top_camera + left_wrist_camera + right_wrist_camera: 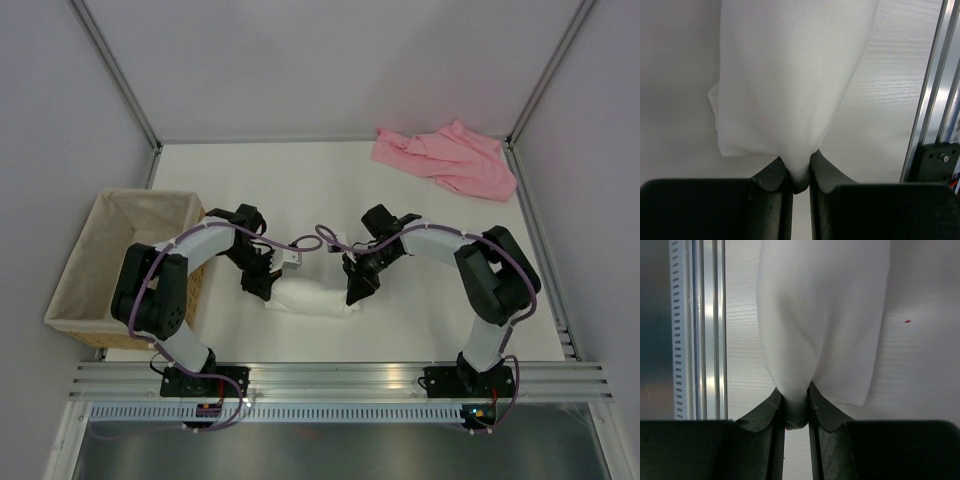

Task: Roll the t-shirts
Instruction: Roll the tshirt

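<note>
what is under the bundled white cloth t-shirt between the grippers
Only white table shows around the white t-shirt. The left gripper and right gripper pinch its ends; the spot beneath is covered.

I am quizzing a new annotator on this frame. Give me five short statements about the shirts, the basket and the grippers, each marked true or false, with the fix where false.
1. The left gripper is shut on the white t-shirt. True.
2. The right gripper hangs open above the table. False: it too pinches a fold of the white t-shirt.
3. The pink t-shirt lies in the basket. False: it lies crumpled on the table at the far right corner.
4. The basket stands on the left arm's side. True.
5. The white t-shirt lies spread flat. False: it is bunched into a bundle between the two grippers.
</note>
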You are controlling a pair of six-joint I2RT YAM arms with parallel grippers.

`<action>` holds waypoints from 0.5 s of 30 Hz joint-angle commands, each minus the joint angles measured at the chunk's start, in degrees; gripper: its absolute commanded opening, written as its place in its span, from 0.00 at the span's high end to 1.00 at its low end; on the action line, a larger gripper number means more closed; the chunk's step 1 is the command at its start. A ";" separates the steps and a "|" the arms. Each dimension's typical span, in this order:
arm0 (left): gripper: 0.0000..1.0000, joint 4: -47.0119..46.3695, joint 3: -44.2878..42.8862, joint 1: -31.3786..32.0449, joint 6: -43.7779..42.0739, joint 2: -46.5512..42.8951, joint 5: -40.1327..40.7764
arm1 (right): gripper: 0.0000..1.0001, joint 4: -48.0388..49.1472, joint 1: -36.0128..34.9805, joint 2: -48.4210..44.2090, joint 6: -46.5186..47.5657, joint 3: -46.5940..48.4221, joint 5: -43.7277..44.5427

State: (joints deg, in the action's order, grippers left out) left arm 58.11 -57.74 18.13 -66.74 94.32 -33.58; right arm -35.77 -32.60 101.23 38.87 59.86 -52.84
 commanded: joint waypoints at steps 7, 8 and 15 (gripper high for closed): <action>0.63 -0.19 -0.97 -0.73 -3.84 3.32 1.42 | 0.87 -12.14 3.68 9.07 0.78 5.80 -2.62; 0.58 -0.27 -1.15 -0.73 -3.58 3.24 1.42 | 0.87 -11.35 3.77 9.16 0.24 5.80 -2.97; 0.32 -6.49 -2.04 -1.69 -0.42 -7.55 0.62 | 0.86 -10.11 4.21 10.30 -1.96 6.41 -5.34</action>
State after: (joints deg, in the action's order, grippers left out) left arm 56.21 -58.02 17.02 -67.35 94.83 -31.59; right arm -45.28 -28.62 109.91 37.15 65.17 -56.84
